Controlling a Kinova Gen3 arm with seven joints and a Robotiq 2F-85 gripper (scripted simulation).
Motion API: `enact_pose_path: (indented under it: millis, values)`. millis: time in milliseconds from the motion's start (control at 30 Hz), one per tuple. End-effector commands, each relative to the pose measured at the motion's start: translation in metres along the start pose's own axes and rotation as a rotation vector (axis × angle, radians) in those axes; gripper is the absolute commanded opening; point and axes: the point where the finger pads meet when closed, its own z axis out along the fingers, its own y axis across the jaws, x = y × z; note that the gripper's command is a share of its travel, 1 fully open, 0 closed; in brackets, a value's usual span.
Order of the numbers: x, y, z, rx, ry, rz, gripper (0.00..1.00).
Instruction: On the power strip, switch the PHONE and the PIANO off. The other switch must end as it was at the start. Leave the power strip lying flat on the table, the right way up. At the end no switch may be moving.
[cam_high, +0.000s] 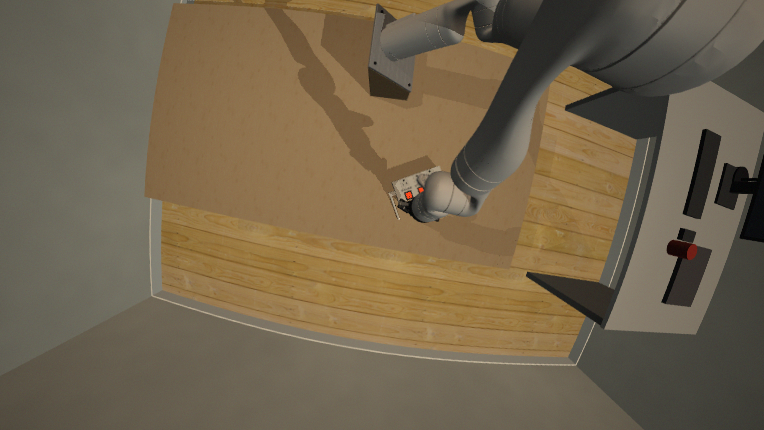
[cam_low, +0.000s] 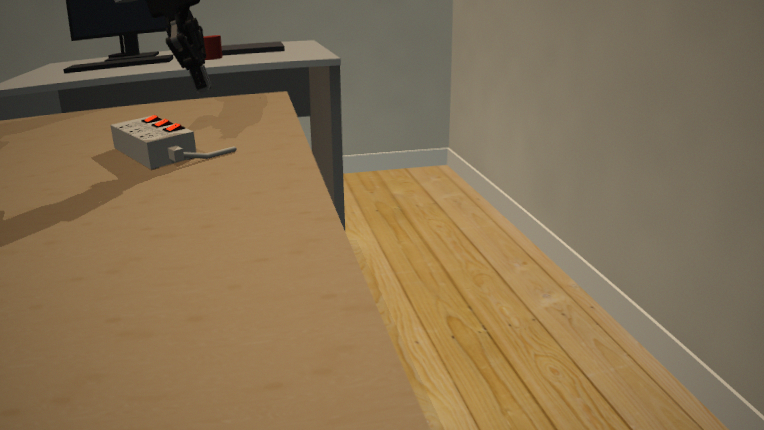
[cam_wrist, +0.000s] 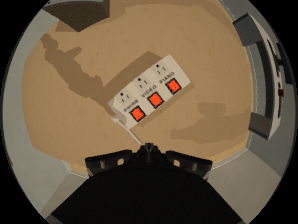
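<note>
A grey power strip (cam_low: 152, 139) lies flat on the brown table, right way up, with a short cable stub (cam_low: 209, 153) at its near end. Its three rocker switches (cam_low: 161, 122) all glow orange-red. The labels are readable in the wrist view, VIDEO and PIANO among them. In the wrist view the strip (cam_wrist: 149, 96) lies diagonally with the three lit switches (cam_wrist: 154, 100) in a row. My gripper (cam_low: 200, 80) is shut and empty. It hangs in the air above and behind the strip, not touching it. In the wrist view its fingertips (cam_wrist: 150, 151) meet just below the strip. The overhead view shows the strip (cam_high: 414, 188) partly hidden under my wrist.
The arm's grey base block (cam_high: 391, 58) stands at the table's far side. A grey desk (cam_low: 171, 66) with a monitor, keyboard and a red cylinder (cam_low: 212, 45) stands behind the table. The table's right edge (cam_low: 342, 224) drops to the plank floor.
</note>
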Motion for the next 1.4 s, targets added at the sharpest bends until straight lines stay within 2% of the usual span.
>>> enact_pose_path:
  millis: [0, 33, 67, 333, 367, 633, 667, 933, 967, 1233, 1267, 1367]
  values:
    - [0.001, 0.001, 0.002, -0.001, 0.003, -0.001, 0.00]
    - [0.001, 0.001, 0.002, -0.001, 0.003, -0.001, 0.00]
    - [0.003, 0.001, 0.012, -0.002, 0.003, -0.001, 0.00]
    - [0.003, 0.001, 0.012, -0.002, 0.003, -0.001, 0.00]
    - [0.006, 0.001, 0.024, -0.002, 0.003, -0.001, 0.00]
    - [0.006, 0.001, 0.024, -0.002, 0.003, -0.001, 0.00]
    - [0.009, 0.000, 0.035, -0.002, 0.003, -0.001, 0.00]
    - [0.009, 0.000, 0.035, -0.002, 0.003, -0.001, 0.00]
    - [0.012, 0.000, 0.046, -0.001, 0.003, -0.001, 0.00]
    - [0.012, 0.000, 0.046, -0.001, 0.003, -0.001, 0.00]
    - [0.015, 0.000, 0.054, 0.000, 0.004, 0.000, 0.00]
    - [0.015, 0.000, 0.054, 0.000, 0.004, 0.000, 0.00]
